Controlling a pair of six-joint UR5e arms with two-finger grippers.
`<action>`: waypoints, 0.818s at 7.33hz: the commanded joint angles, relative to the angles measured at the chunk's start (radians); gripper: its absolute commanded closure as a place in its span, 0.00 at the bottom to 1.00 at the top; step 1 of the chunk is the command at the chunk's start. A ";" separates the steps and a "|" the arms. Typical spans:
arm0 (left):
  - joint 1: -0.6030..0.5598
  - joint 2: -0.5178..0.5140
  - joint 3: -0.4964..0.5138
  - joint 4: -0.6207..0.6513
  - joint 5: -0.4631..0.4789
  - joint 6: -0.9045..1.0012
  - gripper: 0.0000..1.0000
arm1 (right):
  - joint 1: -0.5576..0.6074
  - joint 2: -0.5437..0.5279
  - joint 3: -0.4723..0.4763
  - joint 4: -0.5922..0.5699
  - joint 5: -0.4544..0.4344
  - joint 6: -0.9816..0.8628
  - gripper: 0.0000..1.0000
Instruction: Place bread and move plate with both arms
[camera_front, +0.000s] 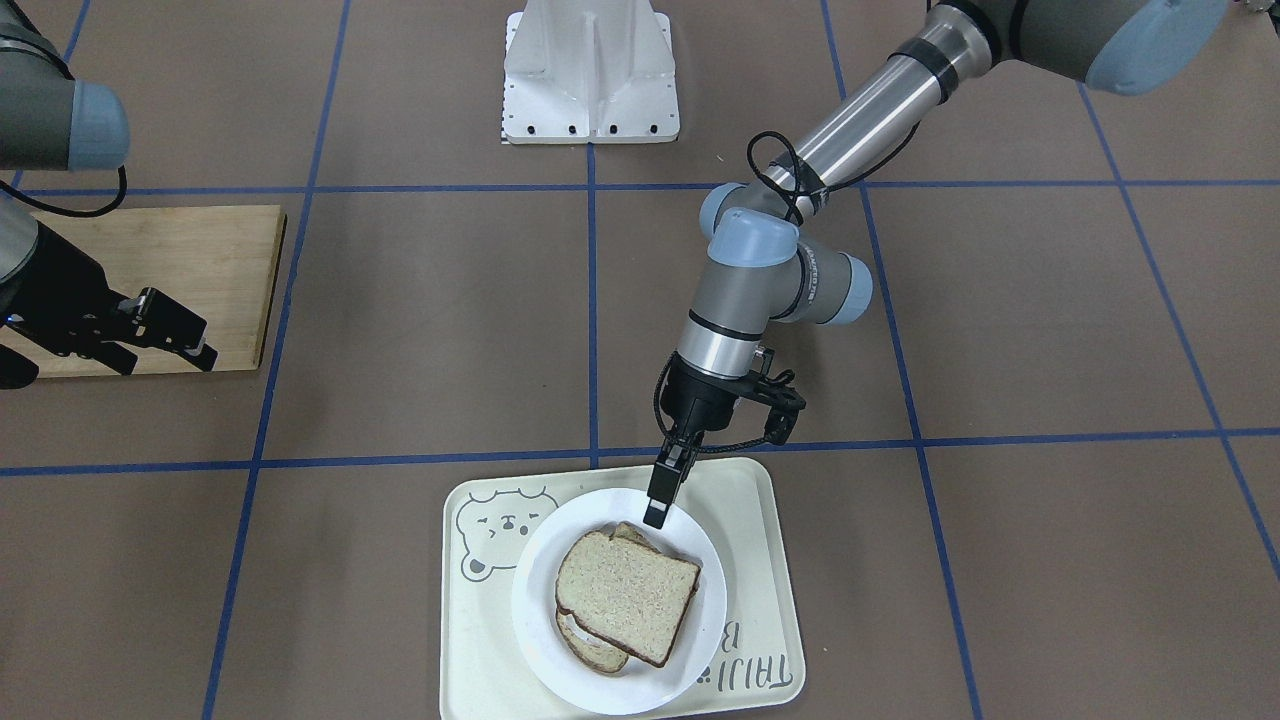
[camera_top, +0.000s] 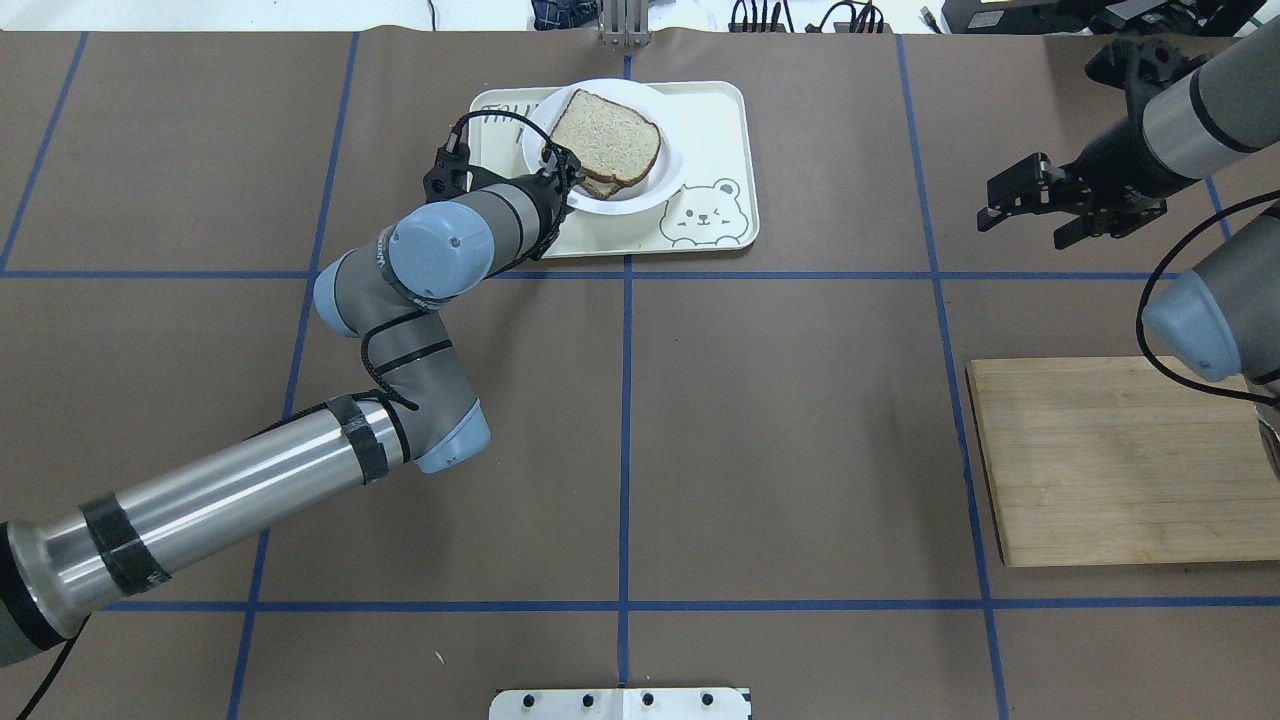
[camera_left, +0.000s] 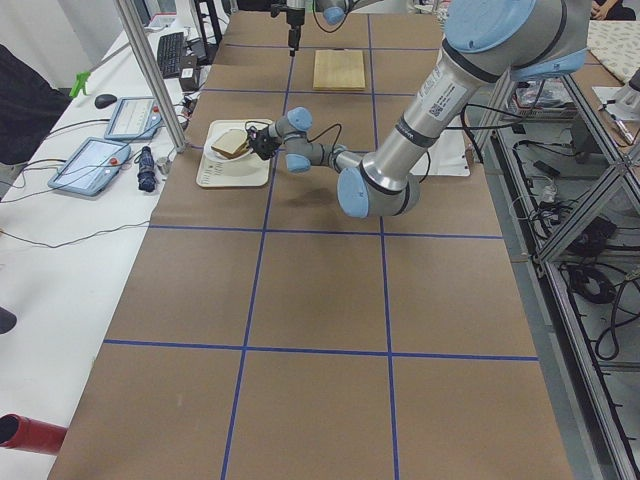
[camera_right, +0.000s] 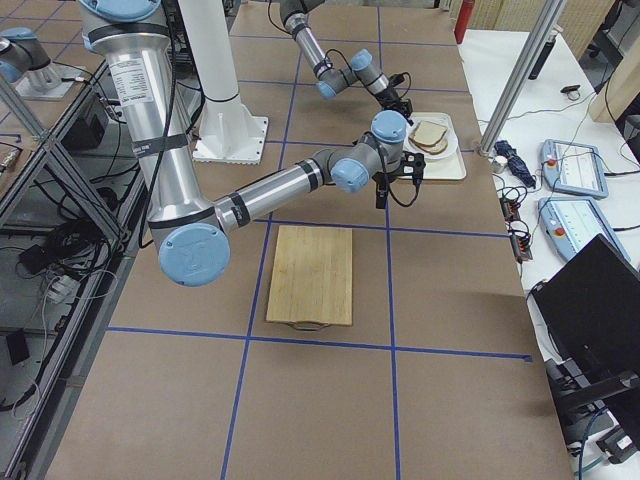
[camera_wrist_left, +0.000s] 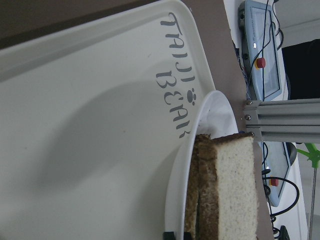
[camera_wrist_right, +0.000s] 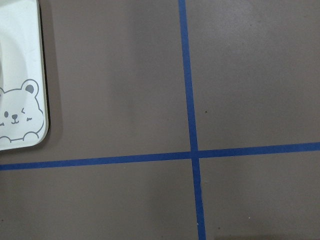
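Observation:
The bread (camera_front: 625, 590) is a plain tan slice with a dark crust. It lies on a second slice (camera_front: 590, 652) on the round white plate (camera_front: 535, 620), which sits on the cream bear-print tray (camera_front: 470, 620). My left gripper (camera_front: 657, 512) is at the plate's near rim, its fingers partly open and opening at the edge. In the overhead view it (camera_top: 558, 165) is beside the bread (camera_top: 605, 135). The left wrist view shows the plate rim (camera_wrist_left: 200, 140) and the stacked slices (camera_wrist_left: 235, 190) edge-on. My right gripper (camera_top: 1015, 215) is open and empty, hovering far to the right.
A bamboo cutting board (camera_top: 1110, 460) lies bare on the robot's right side. The white base block (camera_front: 590, 75) stands at the robot's edge. The tray's bear corner (camera_wrist_right: 20, 100) shows in the right wrist view, over brown table paper with blue tape lines.

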 joint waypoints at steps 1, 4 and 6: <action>-0.012 0.076 -0.236 0.283 -0.140 0.232 0.01 | 0.019 -0.001 -0.001 -0.018 -0.001 -0.075 0.00; -0.032 0.356 -0.597 0.439 -0.168 0.657 0.01 | 0.115 -0.047 -0.003 -0.115 -0.052 -0.284 0.00; -0.094 0.536 -0.691 0.437 -0.176 0.937 0.01 | 0.165 -0.044 -0.009 -0.111 -0.064 -0.295 0.00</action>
